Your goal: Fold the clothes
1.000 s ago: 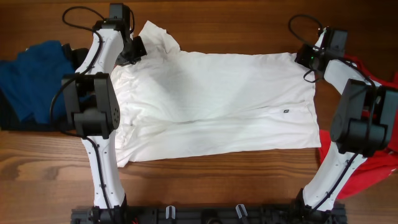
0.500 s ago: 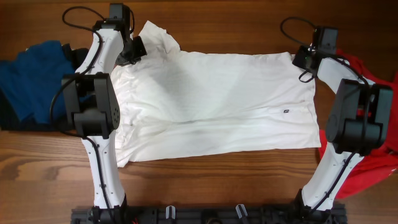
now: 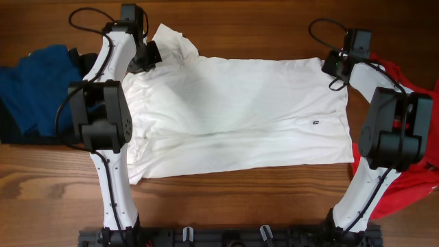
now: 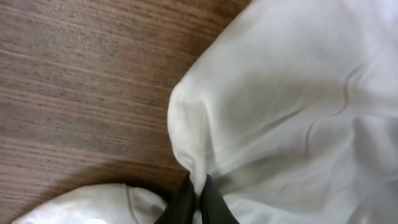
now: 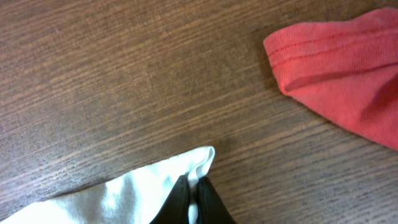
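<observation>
A large white T-shirt [image 3: 233, 113] lies spread flat across the wooden table, its plain side up. My left gripper [image 3: 152, 53] is shut on a fold of the shirt near its far left sleeve; in the left wrist view the black fingers [image 4: 186, 202] pinch white T-shirt cloth [image 4: 286, 93]. My right gripper [image 3: 330, 64] is shut on the shirt's far right corner; in the right wrist view a white T-shirt corner [image 5: 155, 180] is clamped by the gripper [image 5: 193, 194].
A blue garment [image 3: 34, 89] is heaped at the left edge of the table. A red garment [image 3: 415, 165] lies at the right, behind the right arm, its hem [image 5: 336, 68] close to the held corner.
The right gripper has moved slightly and closed on the shirt's far right corner. The left arm and the shirt have stayed put.
</observation>
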You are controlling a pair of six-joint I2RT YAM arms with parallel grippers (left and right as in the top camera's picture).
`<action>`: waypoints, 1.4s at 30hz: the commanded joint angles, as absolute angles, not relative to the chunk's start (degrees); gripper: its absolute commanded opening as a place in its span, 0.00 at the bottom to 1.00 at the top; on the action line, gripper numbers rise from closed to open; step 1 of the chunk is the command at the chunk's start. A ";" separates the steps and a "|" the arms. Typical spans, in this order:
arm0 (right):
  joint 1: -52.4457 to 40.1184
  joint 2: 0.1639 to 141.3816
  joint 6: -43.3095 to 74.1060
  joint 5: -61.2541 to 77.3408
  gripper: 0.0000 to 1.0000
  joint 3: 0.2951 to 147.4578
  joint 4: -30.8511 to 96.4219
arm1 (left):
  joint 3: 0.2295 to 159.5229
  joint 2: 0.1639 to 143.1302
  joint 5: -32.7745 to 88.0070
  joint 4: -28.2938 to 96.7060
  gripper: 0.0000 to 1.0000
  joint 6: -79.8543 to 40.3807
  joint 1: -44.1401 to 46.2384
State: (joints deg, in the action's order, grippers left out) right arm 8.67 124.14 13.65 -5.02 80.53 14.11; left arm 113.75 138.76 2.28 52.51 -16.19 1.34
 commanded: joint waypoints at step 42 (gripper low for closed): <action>12.84 103.70 15.29 -6.24 0.04 78.52 55.29 | 111.77 121.36 0.60 93.71 0.04 -17.39 -3.01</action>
